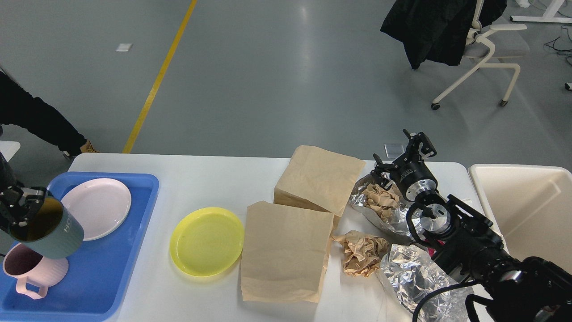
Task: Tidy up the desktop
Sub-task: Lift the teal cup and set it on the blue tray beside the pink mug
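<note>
over the blue tray (134, 250), left gripper (20, 208) grips teal cup (49, 232); right gripper (404, 156) spread, empty

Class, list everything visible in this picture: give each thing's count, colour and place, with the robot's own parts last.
desktop: 1, white, across the foreground
tray: 1, blue, desktop's left end
plate: 1, pale pink, on tray
pink mug: 1, on tray
teal mug: 1, in left claw
yellow plate: 1, desktop centre
paper bags: 2, brown, centre-right
crumpled paper: 2, brown, right
foil: 2, silver, right
bin: 1, cream, far right
chair: 1, white, background
left claw: shut on teal mug
right claw: open
</note>
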Controlling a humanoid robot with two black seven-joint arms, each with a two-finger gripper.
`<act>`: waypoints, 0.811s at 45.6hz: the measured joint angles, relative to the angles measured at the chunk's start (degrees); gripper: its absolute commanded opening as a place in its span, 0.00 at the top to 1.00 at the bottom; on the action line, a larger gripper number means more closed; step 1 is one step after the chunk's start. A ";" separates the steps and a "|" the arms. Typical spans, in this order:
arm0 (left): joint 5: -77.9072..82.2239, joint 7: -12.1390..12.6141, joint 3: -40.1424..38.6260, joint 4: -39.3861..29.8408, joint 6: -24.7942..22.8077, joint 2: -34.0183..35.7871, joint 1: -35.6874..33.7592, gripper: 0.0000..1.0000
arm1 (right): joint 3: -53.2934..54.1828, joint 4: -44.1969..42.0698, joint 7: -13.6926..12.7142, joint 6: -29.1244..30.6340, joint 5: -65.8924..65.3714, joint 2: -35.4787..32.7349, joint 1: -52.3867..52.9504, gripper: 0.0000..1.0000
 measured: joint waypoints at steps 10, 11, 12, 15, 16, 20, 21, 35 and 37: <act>0.46 -0.01 -5.08 7.17 0.00 -0.50 11.51 1.00 | 0.00 0.00 0.00 0.00 0.00 0.00 0.00 0.00; 0.47 0.04 -5.75 8.49 0.01 -0.62 12.82 1.00 | 0.00 0.00 0.00 0.00 0.00 0.00 0.00 0.00; 0.47 0.07 -6.31 9.53 0.01 -0.73 13.79 1.00 | 0.00 0.00 0.00 0.00 0.00 0.00 0.00 0.00; 0.48 0.26 -8.27 12.73 0.01 -1.22 16.86 1.00 | 0.00 0.00 0.00 0.00 0.00 0.00 0.00 0.00; 0.48 0.34 -8.83 13.61 0.01 -1.43 17.74 1.00 | 0.00 0.00 -0.01 0.00 0.00 0.00 0.00 0.00; 0.48 0.54 -10.52 16.48 0.01 -2.79 20.75 1.00 | 0.00 0.00 -0.03 0.00 0.00 0.00 0.00 0.00; 0.48 0.55 -10.71 16.90 0.01 -3.11 21.18 1.00 | 0.00 0.00 -0.03 0.00 0.00 0.00 0.00 0.00; 0.48 0.86 -12.77 18.18 1.29 -6.39 26.02 1.00 | 0.00 0.00 -0.03 0.00 0.00 0.00 0.00 0.00; 0.48 1.03 -12.88 18.25 1.77 -6.70 26.55 1.00 | 0.00 0.00 -0.03 0.00 0.00 0.00 0.00 0.00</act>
